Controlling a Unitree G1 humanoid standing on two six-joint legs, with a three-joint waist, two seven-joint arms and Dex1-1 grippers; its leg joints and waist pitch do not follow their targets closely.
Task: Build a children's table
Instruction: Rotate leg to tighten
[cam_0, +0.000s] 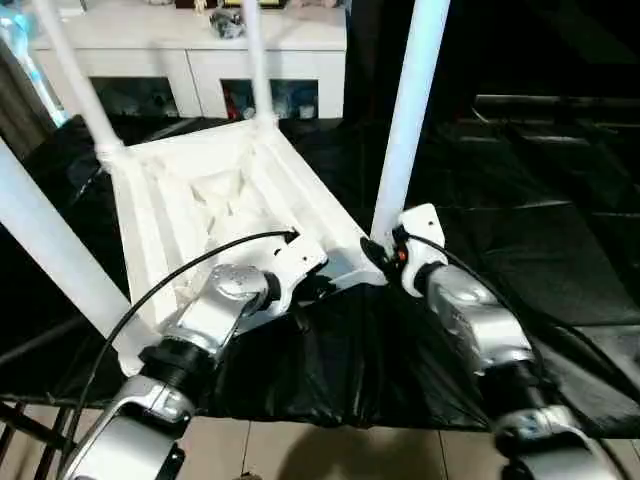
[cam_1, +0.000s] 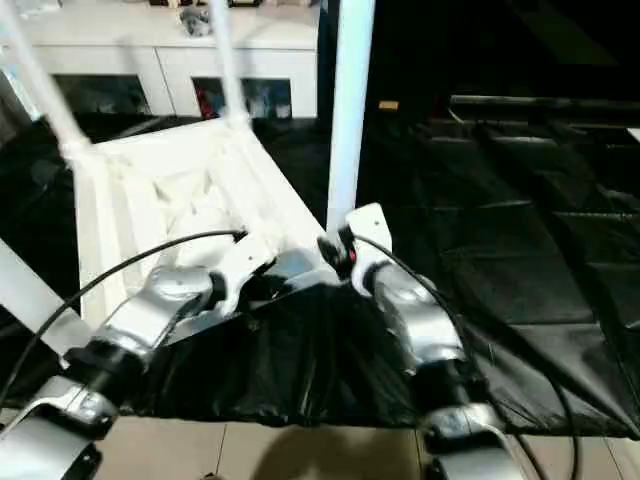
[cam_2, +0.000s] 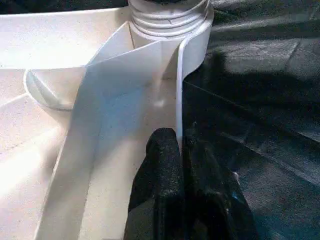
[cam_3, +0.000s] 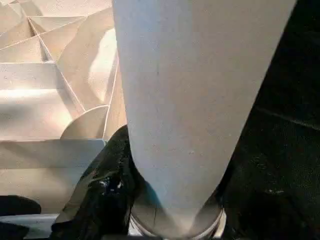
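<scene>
The white tabletop (cam_0: 215, 195) lies upside down on a black cloth, ribbed underside up. White legs stand in its corner sockets: one at the near right (cam_0: 410, 110), one at the near left (cam_0: 45, 250) and two at the far side (cam_0: 80, 80). My left gripper (cam_0: 312, 285) is shut on the tabletop's thin rim (cam_2: 178, 90) just beside the near right socket (cam_2: 170, 15). My right gripper (cam_0: 378, 258) is shut on the base of the near right leg (cam_3: 190, 100), with a black finger (cam_3: 107, 185) on its side.
A white cabinet (cam_0: 200, 60) with glass doors stands behind the tabletop. The black cloth (cam_0: 520, 240) stretches to the right, rumpled. Its near edge hangs over a tiled floor (cam_0: 330, 450). A black cable (cam_0: 180, 275) arcs over my left forearm.
</scene>
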